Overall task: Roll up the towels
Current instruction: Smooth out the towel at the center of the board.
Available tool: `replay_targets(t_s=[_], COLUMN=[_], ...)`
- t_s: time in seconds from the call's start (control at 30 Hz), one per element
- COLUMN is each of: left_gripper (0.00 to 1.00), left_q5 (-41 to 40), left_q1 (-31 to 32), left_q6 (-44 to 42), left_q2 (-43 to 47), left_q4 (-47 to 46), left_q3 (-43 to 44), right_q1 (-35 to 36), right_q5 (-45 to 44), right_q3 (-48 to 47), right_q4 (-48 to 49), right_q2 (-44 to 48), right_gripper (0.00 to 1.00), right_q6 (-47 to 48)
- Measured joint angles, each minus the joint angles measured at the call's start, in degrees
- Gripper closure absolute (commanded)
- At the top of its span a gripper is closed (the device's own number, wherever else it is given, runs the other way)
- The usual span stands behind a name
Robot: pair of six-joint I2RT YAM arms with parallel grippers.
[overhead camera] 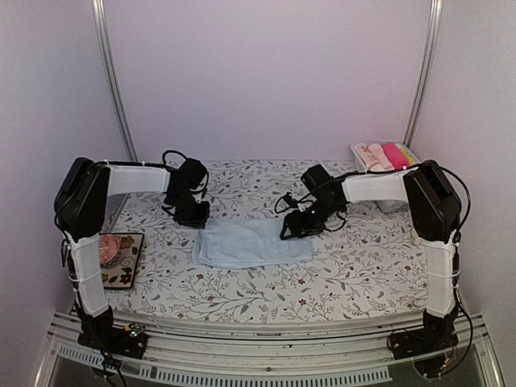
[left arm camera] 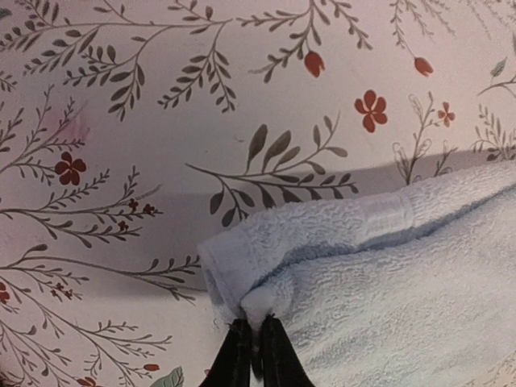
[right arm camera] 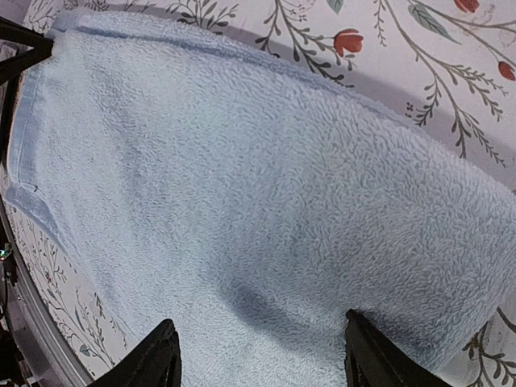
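Note:
A light blue towel (overhead camera: 251, 243) lies flat near the middle of the floral table, its far-left corner folded up. My left gripper (overhead camera: 196, 221) is at that corner. In the left wrist view its jaws (left arm camera: 256, 329) are pinched shut on a tuft of the towel (left arm camera: 387, 274) at the folded edge. My right gripper (overhead camera: 293, 230) hovers over the towel's far-right part. In the right wrist view it (right arm camera: 262, 337) stands open, with the towel (right arm camera: 242, 177) spread below and between its fingers, which hold nothing.
A white basket (overhead camera: 393, 203) at the back right holds several rolled cloths (overhead camera: 383, 156) in cream, pale pink and hot pink. A pink lump (overhead camera: 110, 249) rests on a floral mat (overhead camera: 129, 266) at the left. Walls close in on the left, right and back.

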State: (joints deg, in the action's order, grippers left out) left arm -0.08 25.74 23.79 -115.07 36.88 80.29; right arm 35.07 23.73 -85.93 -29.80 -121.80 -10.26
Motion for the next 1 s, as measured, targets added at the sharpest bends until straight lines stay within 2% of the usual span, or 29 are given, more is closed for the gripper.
replay_targets(t_s=[0.07, 0.3, 0.63, 1.0], left_gripper=[1.00, 1.00, 1.00, 1.00], left_q5=[0.24, 0.98, 0.90, -2.12], left_q1=[-0.04, -0.31, -0.31, -0.20], left_q6=[-0.11, -0.17, -0.13, -1.42], left_q2=[0.00, 0.28, 6.47, 5.84], left_q4=[-0.15, -0.13, 0.31, 0.39], left_q3=[0.00, 0.00, -0.09, 1.11], right_q1=[0.00, 0.00, 0.00, 0.00], right_q5=[-0.02, 0.00, 0.00, 0.00], right_q3=[0.00, 0.07, 0.07, 0.07], right_q4=[0.00, 0.04, 0.07, 0.07], right_q2=[0.00, 0.00, 0.00, -0.02], right_gripper=[0.30, 0.30, 0.30, 0.30], right_q6=[0.00, 0.00, -0.02, -0.02])
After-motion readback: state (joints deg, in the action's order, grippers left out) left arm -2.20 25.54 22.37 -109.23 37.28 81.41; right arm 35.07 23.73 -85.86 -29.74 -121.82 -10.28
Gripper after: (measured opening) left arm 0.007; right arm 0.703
